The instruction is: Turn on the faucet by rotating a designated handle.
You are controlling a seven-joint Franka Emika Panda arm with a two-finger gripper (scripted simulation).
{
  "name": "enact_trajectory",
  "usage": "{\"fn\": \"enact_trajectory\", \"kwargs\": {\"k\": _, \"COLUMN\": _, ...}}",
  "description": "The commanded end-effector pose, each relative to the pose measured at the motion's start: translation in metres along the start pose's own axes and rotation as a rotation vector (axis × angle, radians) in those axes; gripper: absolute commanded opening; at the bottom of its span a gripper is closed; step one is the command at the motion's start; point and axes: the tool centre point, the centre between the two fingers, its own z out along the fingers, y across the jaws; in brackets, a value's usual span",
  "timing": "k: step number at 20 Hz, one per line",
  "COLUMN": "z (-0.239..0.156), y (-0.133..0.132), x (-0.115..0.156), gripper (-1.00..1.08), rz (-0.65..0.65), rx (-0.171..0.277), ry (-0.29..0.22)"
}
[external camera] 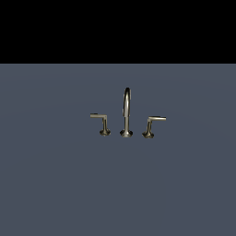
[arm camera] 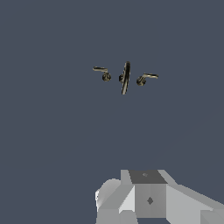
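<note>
The faucet [external camera: 126,113] stands on the grey-blue floor in the middle of the exterior view, with a tall thin arched spout [external camera: 126,103] between two short levers. The handle [external camera: 102,120] is on the exterior view's left and its flat arm bends leftward. The mirror-image lever [external camera: 152,123] is on the right. In the wrist view the faucet [arm camera: 125,78] and the handle [arm camera: 101,71] look small and far off. Only the grey body of my gripper [arm camera: 148,197] shows there, well apart from the faucet. Its fingers are hidden. The arm is out of the exterior view.
A flat grey-blue surface [external camera: 55,184] spreads all around the faucet. A black band [external camera: 118,27] fills the top of the exterior view. No other objects show.
</note>
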Motion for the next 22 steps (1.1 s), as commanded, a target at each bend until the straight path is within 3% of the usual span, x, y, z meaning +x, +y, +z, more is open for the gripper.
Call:
{"fn": "enact_trajectory", "kwargs": {"k": 1, "z": 0.0, "y": 0.0, "x": 0.0, "gripper": -1.0, "rz": 0.0, "rx": 0.0, "ry": 0.0}}
{"fn": "enact_trajectory", "kwargs": {"k": 12, "z": 0.017, "y": -0.012, "x": 0.005, "gripper": -1.0, "rz": 0.065, "rx": -0.003, "ry": -0.002}}
{"fn": "enact_trajectory", "kwargs": {"k": 22, "z": 0.062, "y": -0.042, "x": 0.024, "gripper": -1.0, "rz": 0.236, "rx": -0.01, "ry": -0.009}}
